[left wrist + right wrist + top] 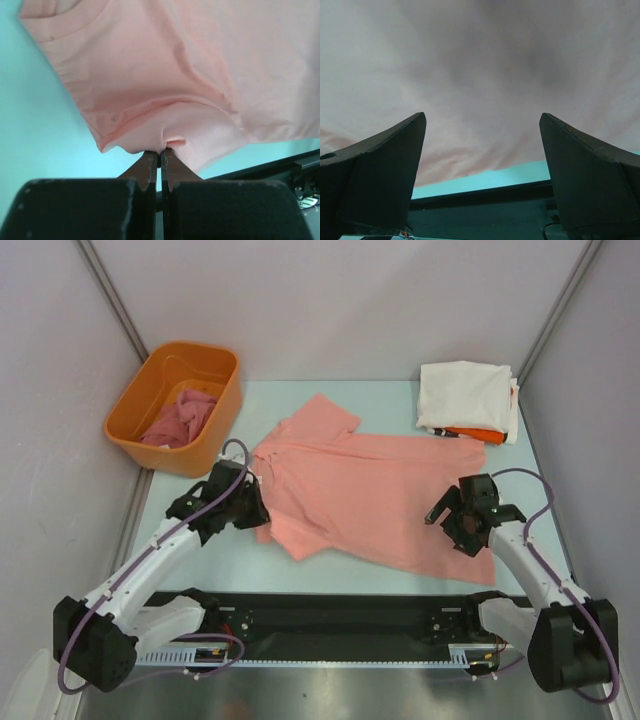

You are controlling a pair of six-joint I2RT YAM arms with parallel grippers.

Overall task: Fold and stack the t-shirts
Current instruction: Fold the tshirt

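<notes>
Salmon-pink t-shirt is lying unfolded on table, right of tub. Left hand is pinching its edge shut; right hand is hovering open above it. Farther right of tub, cream-white shirt and orange shirt are sitting folded, stacked. Rose-pink shirt is waiting inside tub.

four t-shirts, one tub, two end effectors

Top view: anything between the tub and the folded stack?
Only the far part of the salmon shirt, stretching across most of the gap with some bare table around it, lies between tub and stack. The top view shows it.
</notes>
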